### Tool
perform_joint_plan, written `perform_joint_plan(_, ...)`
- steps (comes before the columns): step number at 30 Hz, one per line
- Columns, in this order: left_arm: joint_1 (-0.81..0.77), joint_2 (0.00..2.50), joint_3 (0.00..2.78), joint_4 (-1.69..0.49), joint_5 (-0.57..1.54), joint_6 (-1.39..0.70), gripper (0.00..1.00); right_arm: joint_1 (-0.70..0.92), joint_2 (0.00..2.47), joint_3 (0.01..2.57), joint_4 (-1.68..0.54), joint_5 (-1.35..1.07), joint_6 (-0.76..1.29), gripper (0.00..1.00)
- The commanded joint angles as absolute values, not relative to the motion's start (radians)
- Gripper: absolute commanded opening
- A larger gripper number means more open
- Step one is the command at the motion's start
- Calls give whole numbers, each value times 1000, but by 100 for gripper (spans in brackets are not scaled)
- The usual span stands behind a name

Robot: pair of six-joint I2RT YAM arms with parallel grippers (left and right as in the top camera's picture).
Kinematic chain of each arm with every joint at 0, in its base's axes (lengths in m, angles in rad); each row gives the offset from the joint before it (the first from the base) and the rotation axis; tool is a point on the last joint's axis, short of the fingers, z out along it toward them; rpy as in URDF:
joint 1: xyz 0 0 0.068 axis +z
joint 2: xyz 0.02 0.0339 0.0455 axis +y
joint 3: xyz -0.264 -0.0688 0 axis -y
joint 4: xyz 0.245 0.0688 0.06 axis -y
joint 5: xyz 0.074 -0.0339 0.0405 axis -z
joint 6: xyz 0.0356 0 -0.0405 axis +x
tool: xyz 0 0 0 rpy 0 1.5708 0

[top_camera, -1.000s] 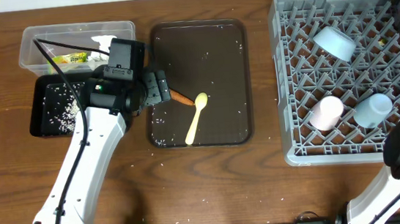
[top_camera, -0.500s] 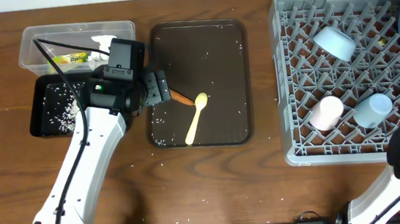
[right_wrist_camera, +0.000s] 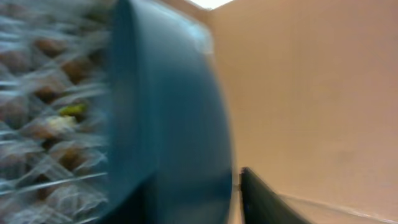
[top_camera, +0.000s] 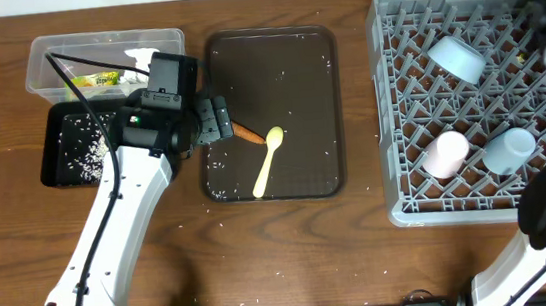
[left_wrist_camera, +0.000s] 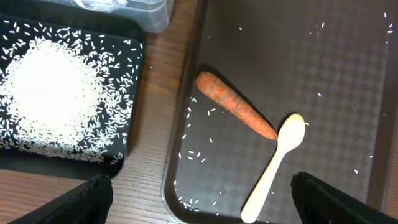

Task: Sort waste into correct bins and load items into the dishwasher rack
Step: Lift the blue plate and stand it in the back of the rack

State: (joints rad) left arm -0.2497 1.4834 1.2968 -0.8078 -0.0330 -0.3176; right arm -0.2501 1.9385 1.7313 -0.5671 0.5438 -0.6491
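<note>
**Left jaws** (left_wrist_camera: 200, 186): released and spread wide, hanging over the left rim of the brown tray (top_camera: 322, 88), mid-bench.

**Carrot** (left_wrist_camera: 236, 113): on that tray, just ahead of my left jaws and inside their span. It lies skewed to the opening, thick end toward the bench's far-left corner. The thin tip is touching or just beside the spoon (left_wrist_camera: 273, 165). I judge a wrist turn is needed to close across it and spare the spoon. My left arm is much the nearer.

**Black tray** (top_camera: 55, 129): holds rice, toward the left edge.

**Right jaws** (right_wrist_camera: 205, 193): at the far-right corner over the rack (top_camera: 389, 102), opening beside the blue bowl (right_wrist_camera: 168, 112); the view is blurred.
</note>
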Motion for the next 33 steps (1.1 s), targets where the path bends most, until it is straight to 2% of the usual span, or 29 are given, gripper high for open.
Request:
perform_joint_plan(1,-245,1493,1300,-810,-46,-319,94,-218,1983,1705,-601,459,-553,59)
perform_joint_plan(4,-245,1493,1300,-810,-46,-319,94,-195,1982,1705,-619,459,-480,84)
perform_joint_plan(8,-245,1493,1300,-810,-46,-319,94,-182,1961,1708,-645,430,-350,98)
perform_joint_plan(17,-245,1493,1300,-810,-46,-319,94,-182,1759,1709,-720,96,-297,99)
perform_joint_plan(27,-245,1493,1300,-810,-46,-319,94,-169,1594,1709,-767,-711,-101,99)
perform_joint_plan(30,-245,1493,1300,-810,-46,-319,94,-121,1610,1705,-774,-726,-65,99)
perform_joint_plan(33,-245,1493,1300,-806,-37,-319,94,-54,1630,1705,-802,-656,-43,95)
